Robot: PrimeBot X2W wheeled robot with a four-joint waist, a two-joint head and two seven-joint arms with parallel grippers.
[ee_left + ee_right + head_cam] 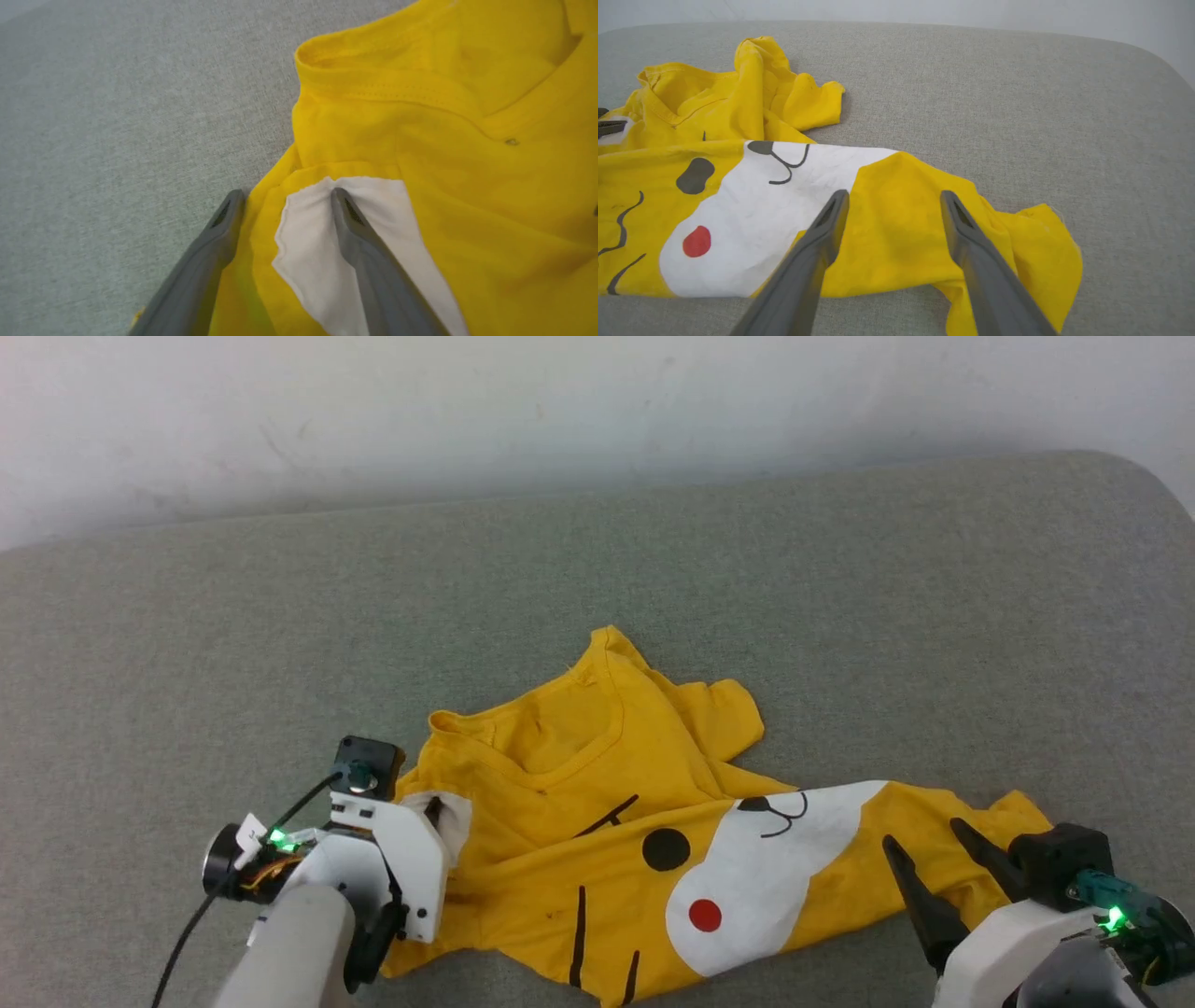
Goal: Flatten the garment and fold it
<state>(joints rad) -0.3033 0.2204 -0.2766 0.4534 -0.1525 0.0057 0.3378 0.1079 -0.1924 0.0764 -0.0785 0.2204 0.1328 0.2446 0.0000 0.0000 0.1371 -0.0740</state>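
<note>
The garment (597, 821), a bright yellow T-shirt, lies crumpled on the grey surface with its cartoon face print up. Its collar and one sleeve are bunched toward the back. In the left wrist view my left gripper (287, 196) is open, one finger resting on a white patch (313, 242) at the garment's (467, 186) left edge and the other beside the hem. My right gripper (934, 859) hovers open over the garment's right end. In the right wrist view its fingers (894, 196) straddle a yellow fold (896, 224) without holding it.
A grey fabric-covered surface (840, 616) stretches widely behind and to both sides of the shirt, with a rounded far-right corner (1148, 485). A white wall (560, 401) stands behind it. A black cable (201, 915) trails from my left wrist.
</note>
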